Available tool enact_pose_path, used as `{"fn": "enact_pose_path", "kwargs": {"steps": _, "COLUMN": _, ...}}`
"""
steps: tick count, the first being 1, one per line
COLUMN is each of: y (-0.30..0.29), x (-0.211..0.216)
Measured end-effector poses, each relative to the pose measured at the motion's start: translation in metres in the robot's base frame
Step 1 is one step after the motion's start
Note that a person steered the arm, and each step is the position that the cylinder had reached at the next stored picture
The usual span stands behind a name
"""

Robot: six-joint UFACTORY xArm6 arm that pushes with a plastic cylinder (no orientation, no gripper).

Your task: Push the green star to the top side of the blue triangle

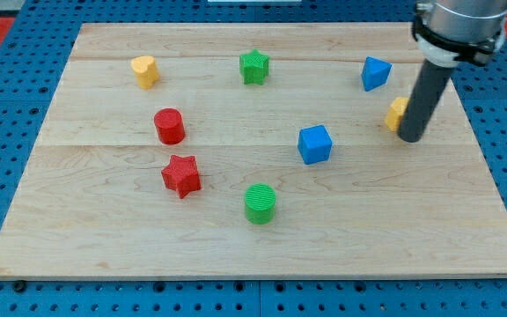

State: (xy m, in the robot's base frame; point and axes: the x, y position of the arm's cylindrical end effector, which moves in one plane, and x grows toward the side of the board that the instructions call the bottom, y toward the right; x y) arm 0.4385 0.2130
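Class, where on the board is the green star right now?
The green star sits near the view's top edge, about centre, between the yellow block on its left and the blue triangle on its right.

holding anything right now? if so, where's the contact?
Nothing is held. My tip sits beside the yellow block, on its right; contact cannot be told. The green star lies near the top edge, about centre.

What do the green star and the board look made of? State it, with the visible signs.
Green star: probably plastic, matte; uniform saturated colour, faint ridges hinting at 3D printing. Board: light wood, smooth, unpainted; grain lines and plank seams run across it.
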Motion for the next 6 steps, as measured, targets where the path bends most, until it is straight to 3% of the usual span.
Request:
{"fn": "enact_pose_path", "kwargs": {"steps": 1, "y": 0.026, "x": -0.005}}
{"fn": "enact_pose_path", "kwargs": {"steps": 3, "y": -0.008, "x": -0.028}}
{"fn": "enact_pose_path", "kwargs": {"steps": 4, "y": -0.013, "x": -0.009}}
{"fn": "enact_pose_path", "kwargs": {"steps": 5, "y": -0.080, "x": 0.002}}
{"fn": "enact_pose_path", "kwargs": {"steps": 6, "y": -0.144, "x": -0.028}}
